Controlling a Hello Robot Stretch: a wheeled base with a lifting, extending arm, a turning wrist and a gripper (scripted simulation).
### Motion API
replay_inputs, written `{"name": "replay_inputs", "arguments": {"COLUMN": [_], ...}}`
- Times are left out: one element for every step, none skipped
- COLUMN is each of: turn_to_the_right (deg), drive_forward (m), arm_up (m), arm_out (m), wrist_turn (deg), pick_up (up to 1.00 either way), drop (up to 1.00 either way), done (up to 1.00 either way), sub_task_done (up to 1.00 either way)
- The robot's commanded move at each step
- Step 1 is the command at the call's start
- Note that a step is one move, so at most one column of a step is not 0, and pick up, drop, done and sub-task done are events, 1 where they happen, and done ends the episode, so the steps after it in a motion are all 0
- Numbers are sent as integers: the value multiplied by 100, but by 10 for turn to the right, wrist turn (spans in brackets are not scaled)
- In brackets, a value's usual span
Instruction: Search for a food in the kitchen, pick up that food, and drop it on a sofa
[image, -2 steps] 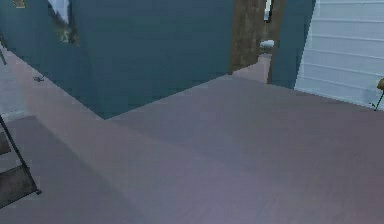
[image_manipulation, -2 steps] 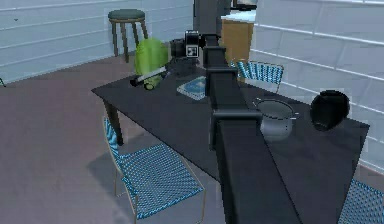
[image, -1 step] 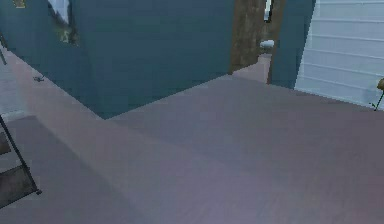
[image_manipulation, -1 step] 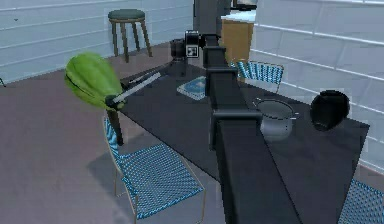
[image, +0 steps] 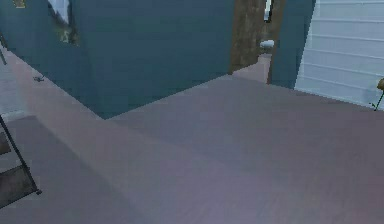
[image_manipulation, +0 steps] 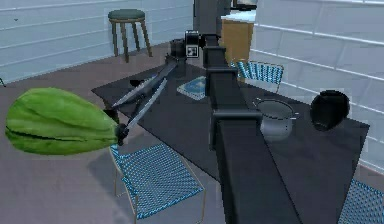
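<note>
Holding: gripper (image_manipulation: 122, 130) has the green food (image_manipulation: 60, 122), hanging clear at the arm side view's left, over floor (image_manipulation: 60, 185).
Arm: dark bar (image_manipulation: 235, 130) crossing the dark table (image_manipulation: 175, 125).
Table: steel pot (image_manipulation: 272, 117), black jar (image_manipulation: 330, 108) on it, right of centre.
Ahead: teal wall (image: 150, 50), doorway (image: 250, 35) upper right.

The forward view looked ahead and somewhat down across bare floor (image: 200, 150) toward a teal wall corner (image: 100, 60) and a far doorway (image: 250, 40). The arm side view looked out along the arm (image_manipulation: 235, 130), close over the dark table (image_manipulation: 190, 125), with a stool (image_manipulation: 128, 30) well beyond. White panelled wall (image: 345, 50) showed in both.
</note>
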Motion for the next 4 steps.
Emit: {"name": "replay_inputs", "arguments": {"turn_to_the_right": [0,0,-300,0], "drive_forward": [0,0,0,100], "arm_up": [0,0,0,0], "arm_out": [0,-44,0,0], "wrist_turn": [-30,0,0,0], "pick_up": [0,0,0,0], "drop": [0,0,0,0], "done": [0,0,0,0], "sub_task_done": [0,0,0,0]}}
